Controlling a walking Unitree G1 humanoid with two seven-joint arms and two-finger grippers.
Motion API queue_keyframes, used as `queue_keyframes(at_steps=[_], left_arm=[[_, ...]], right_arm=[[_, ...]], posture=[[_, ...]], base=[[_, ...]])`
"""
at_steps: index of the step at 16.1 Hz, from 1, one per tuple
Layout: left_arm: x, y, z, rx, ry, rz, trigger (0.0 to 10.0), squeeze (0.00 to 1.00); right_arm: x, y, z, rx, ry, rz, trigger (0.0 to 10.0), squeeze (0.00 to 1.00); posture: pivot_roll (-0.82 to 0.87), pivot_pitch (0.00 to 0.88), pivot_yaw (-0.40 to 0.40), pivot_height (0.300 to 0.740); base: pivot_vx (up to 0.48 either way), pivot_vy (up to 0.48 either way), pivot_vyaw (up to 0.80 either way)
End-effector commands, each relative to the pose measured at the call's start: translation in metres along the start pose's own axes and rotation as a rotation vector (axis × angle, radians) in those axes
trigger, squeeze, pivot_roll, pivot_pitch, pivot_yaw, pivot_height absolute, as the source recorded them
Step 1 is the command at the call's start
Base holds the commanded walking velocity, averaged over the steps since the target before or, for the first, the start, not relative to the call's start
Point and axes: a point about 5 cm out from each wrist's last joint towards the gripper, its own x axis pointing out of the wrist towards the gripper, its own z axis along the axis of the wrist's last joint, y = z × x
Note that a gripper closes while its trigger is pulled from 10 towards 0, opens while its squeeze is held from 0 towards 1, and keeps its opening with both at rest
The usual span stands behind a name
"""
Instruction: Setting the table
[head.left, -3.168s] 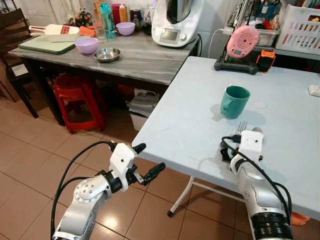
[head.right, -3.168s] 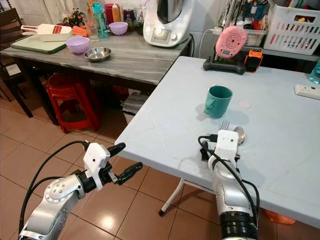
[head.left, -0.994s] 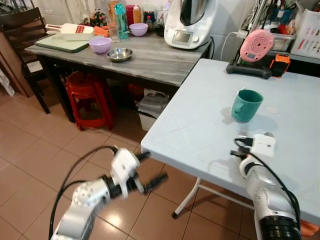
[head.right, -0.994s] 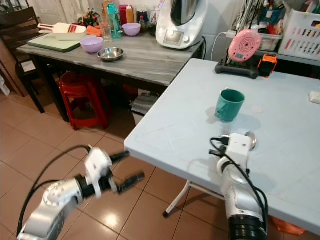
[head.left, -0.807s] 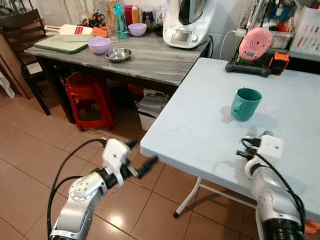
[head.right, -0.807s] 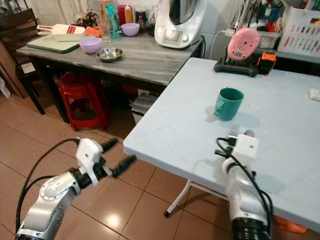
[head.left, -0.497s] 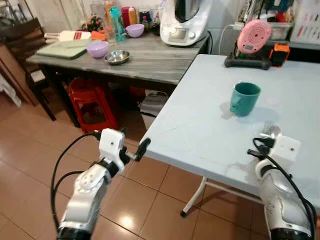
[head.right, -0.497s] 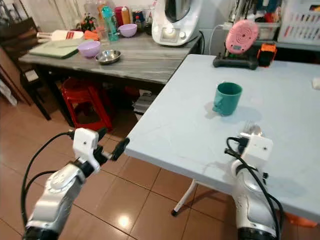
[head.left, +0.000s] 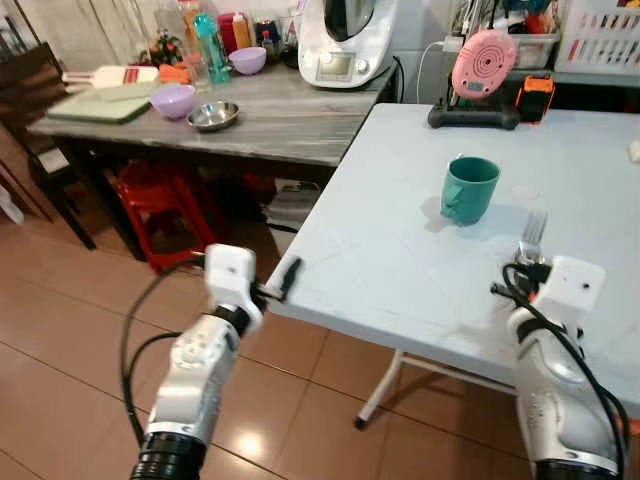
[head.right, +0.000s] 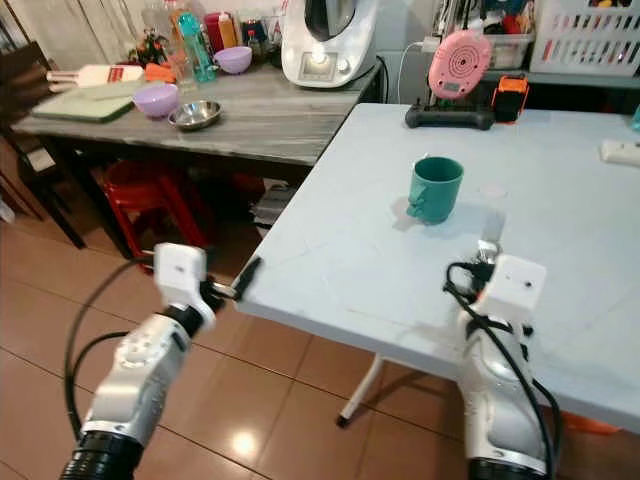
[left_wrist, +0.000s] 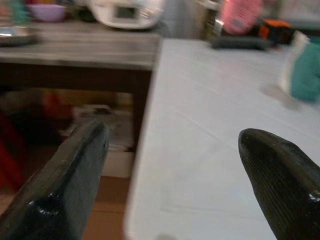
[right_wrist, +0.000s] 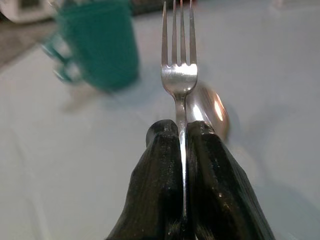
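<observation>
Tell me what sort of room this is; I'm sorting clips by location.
Most likely a home kitchen or dining area: a countertop cooking appliance and bowls on a grey counter, plus a green mug on a pale table.

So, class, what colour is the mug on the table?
The mug is teal green, clearest in the left eye view.

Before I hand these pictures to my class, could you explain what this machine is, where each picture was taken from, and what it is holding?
This is a humanoid robot with two silver arms. Two pictures come from cameras in its head, looking down; two come from cameras on its wrists. The right gripper is shut on a fork, held over a pale blue table near a green mug. The left gripper is open, empty, at the table's near edge. Beyond, a grey counter carries bowls, bottles and a white kitchen appliance.
</observation>
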Motion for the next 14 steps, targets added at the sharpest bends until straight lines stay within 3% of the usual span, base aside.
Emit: queue_keyframes(at_steps=[1,3,5,10,14], left_arm=[[-0.001,0.011,0.007,0.015,-0.029,0.067,10.0,0.00],[-0.002,0.016,0.009,0.003,-0.046,0.128,10.0,0.00],[-0.006,0.018,0.009,0.015,-0.053,0.138,10.0,0.00],[-0.011,0.017,0.006,-0.009,-0.058,0.195,10.0,0.00],[-0.007,0.026,0.007,0.004,-0.056,0.191,10.0,0.00]], right_arm=[[-0.001,0.017,0.017,-0.027,-0.093,0.078,10.0,0.00],[-0.002,0.027,0.013,-0.087,-0.100,0.148,10.0,0.00],[-0.004,0.042,0.015,-0.073,-0.121,0.217,10.0,0.00],[-0.009,0.055,0.014,-0.067,-0.158,0.257,10.0,0.00],[-0.012,0.059,0.011,-0.069,-0.172,0.279,10.0,0.00]], posture=[[-0.02,0.000,0.039,0.740],[0.00,0.000,0.006,0.740],[0.02,0.000,-0.023,0.740],[0.06,0.000,-0.026,0.740],[0.05,0.000,-0.018,0.740]], base=[[0.000,0.000,0.00],[0.000,0.000,0.00],[0.000,0.000,0.00],[0.000,0.000,0.00],[0.000,0.064,-0.65]])
